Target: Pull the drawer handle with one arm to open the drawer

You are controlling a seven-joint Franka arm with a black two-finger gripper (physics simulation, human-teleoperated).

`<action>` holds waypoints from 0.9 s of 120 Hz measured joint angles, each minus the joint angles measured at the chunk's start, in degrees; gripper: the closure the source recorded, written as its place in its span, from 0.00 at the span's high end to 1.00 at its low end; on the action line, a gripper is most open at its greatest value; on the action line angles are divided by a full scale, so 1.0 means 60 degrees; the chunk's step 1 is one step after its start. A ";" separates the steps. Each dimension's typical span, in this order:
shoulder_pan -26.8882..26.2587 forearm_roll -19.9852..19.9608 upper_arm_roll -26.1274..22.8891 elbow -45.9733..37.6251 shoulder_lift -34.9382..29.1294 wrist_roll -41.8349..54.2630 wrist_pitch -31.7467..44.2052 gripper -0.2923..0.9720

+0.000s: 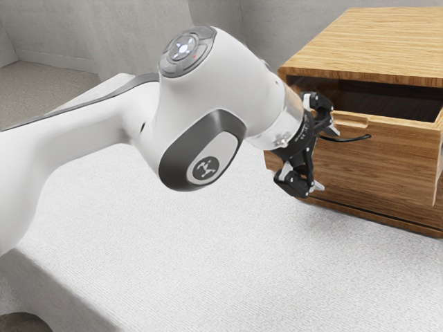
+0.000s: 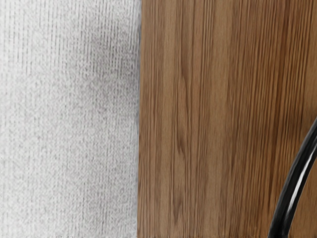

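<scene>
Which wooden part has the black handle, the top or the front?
The drawer front, under the cabinet top. A thin black handle sticks out by the claw; the top is plain.

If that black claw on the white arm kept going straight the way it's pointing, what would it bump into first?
Most likely the wooden drawer front, just below the thin black handle. The black two-finger gripper points at that panel from close by, though the gap is hard to judge.
</scene>
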 joint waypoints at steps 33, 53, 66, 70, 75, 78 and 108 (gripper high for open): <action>-0.0116 -0.0108 0.0007 -0.0949 -0.0704 -0.0088 0.0404 0.77; -0.0173 -0.0126 0.0001 -0.1590 -0.1267 -0.0152 0.0583 0.77; -0.0188 -0.0151 -0.0010 -0.2032 -0.1675 -0.0203 0.0674 0.77; -0.0193 -0.0168 -0.0019 -0.2188 -0.1812 -0.0219 0.0701 0.77; -0.0239 -0.0192 -0.0025 -0.2372 -0.1972 -0.0241 0.0731 0.77; -0.0263 -0.0209 -0.0029 -0.2484 -0.2071 -0.0255 0.0747 0.77; -0.0951 -0.0673 -0.0028 -0.1573 -0.2688 -0.0385 -0.1191 0.77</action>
